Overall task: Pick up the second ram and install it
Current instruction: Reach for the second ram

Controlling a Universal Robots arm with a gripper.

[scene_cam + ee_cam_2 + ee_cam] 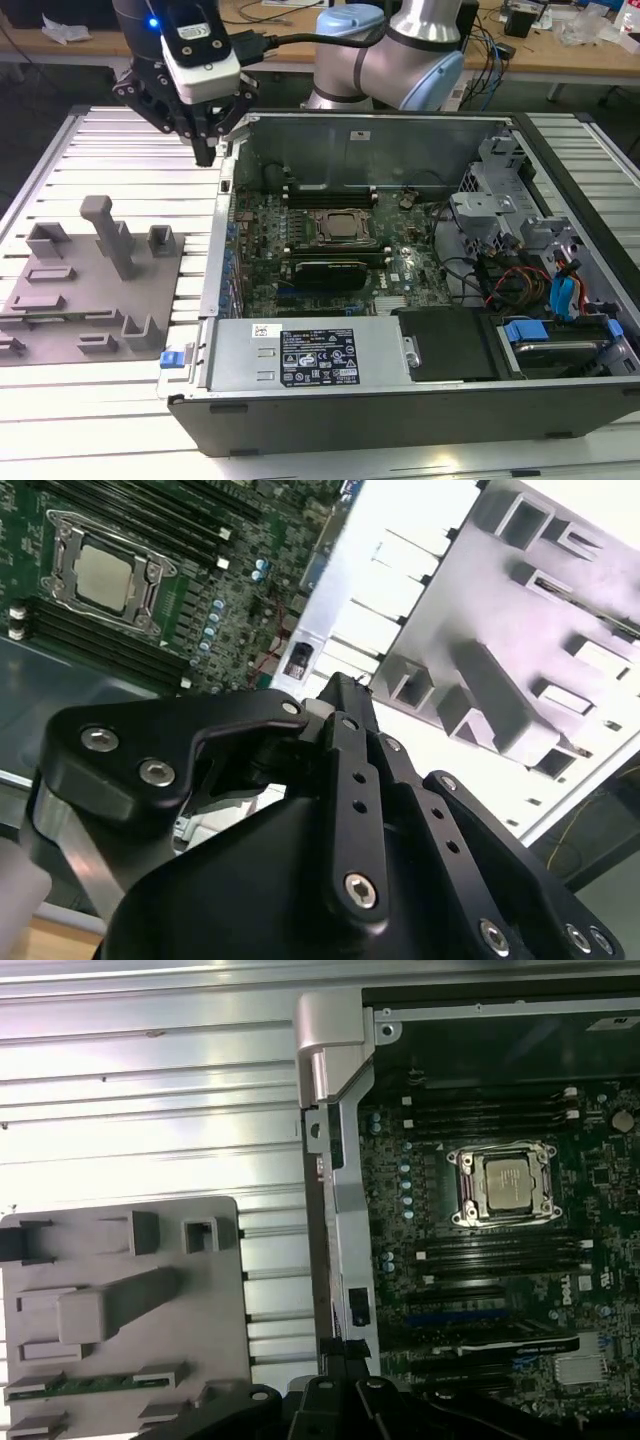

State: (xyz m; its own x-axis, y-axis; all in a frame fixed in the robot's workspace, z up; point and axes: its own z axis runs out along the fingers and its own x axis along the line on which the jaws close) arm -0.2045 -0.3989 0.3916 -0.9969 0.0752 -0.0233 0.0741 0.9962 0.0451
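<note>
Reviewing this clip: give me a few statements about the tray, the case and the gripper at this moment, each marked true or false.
1. The computer case is closed. False: it is open, with the motherboard exposed.
2. The grey tray lies outside the case, on the exterior view's left. True.
3. A cooler covers the CPU socket. False: the socket is bare.
4. The gripper hangs above the case wall nearest the tray. True.
5. The second ram, a thin strip, lies on the motherboard. False: it lies in the tray.
</note>
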